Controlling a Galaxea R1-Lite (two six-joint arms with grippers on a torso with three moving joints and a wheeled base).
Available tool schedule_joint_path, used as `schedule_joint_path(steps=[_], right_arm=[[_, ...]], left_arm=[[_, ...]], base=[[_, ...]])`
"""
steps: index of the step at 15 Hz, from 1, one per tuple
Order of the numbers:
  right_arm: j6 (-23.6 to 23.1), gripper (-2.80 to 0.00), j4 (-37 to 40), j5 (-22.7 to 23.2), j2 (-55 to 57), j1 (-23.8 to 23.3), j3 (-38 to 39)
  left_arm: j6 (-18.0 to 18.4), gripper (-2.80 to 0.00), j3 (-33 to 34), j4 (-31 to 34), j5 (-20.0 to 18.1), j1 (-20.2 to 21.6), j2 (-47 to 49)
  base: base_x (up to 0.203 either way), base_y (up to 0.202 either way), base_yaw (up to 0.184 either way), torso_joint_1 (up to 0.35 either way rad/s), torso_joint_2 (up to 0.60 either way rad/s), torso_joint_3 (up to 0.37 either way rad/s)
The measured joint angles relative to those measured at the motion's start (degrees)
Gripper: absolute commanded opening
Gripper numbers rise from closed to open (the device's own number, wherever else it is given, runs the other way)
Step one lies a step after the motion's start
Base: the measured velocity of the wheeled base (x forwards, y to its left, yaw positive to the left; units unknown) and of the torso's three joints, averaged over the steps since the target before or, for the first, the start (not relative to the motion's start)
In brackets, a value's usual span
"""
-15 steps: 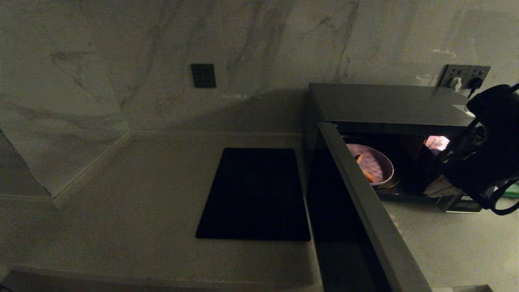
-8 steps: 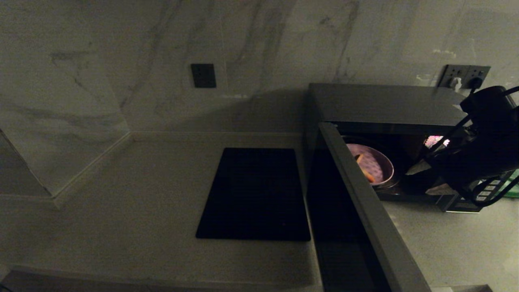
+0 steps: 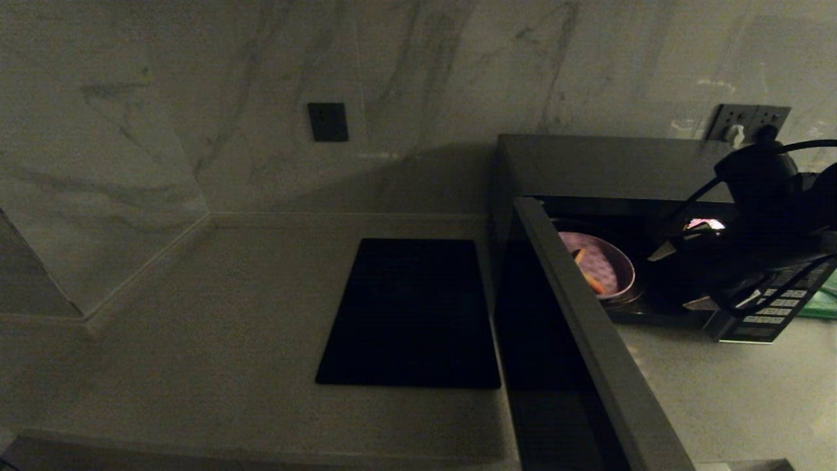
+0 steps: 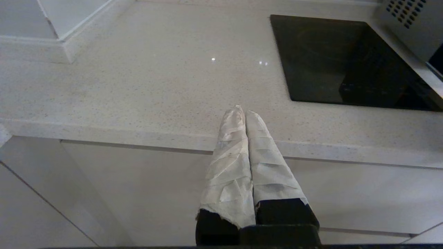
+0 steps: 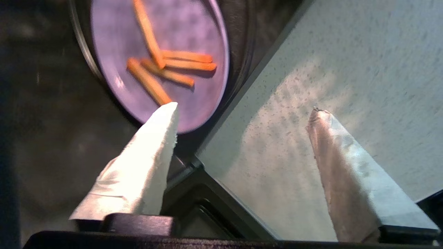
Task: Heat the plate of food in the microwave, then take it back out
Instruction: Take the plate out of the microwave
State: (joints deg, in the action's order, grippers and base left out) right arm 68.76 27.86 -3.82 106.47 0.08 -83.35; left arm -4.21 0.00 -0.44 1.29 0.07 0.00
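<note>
The microwave stands at the right on the counter, its door swung wide open toward me. Inside lies the lilac plate of food with orange sticks. My right gripper is open at the mouth of the cavity, to the right of the plate and not touching it. In the right wrist view the plate of food is just beyond one fingertip, the gripper straddles the microwave's front sill, and the other finger hangs over the counter. My left gripper is shut and empty at the counter's front edge.
A flat black slab is set into the counter left of the microwave; the slab also shows in the left wrist view. The button panel is partly behind my right arm. Wall sockets sit behind. A green object lies at far right.
My right arm has swung up and leftward across the microwave's front, uncovering the button panel; its open fingers now point further into the cavity toward the plate. Plate and door are unmoved.
</note>
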Motion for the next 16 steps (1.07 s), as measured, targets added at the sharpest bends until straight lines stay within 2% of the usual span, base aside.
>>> schedule_joint_path(steps=[3,4,8,16], right_arm=[[1.21,0.0,0.11,-5.07,2.44,1.68,0.39],[1.04,0.0,0.23,-5.39,2.98,1.95,1.15],[-1.72,0.0,7.27,-5.65,3.56,2.35,2.72],[-1.93,0.0,11.64,-4.68,4.39,5.32,-3.37]], left_arm=[[0.0,-2.8,0.0,0.03,-0.02,0.0,0.0],[0.02,-2.8,0.0,0.02,0.0,0.0,0.0],[0.0,-2.8,0.0,0.02,0.0,0.0,0.0],[0.02,-2.8,0.0,0.04,0.0,0.0,0.0]], base=[[0.0,0.0,0.0,0.0,0.0,0.0],[0.0,0.0,0.0,0.0,0.0,0.0],[0.0,0.0,0.0,0.0,0.0,0.0],[0.0,0.0,0.0,0.0,0.0,0.0]])
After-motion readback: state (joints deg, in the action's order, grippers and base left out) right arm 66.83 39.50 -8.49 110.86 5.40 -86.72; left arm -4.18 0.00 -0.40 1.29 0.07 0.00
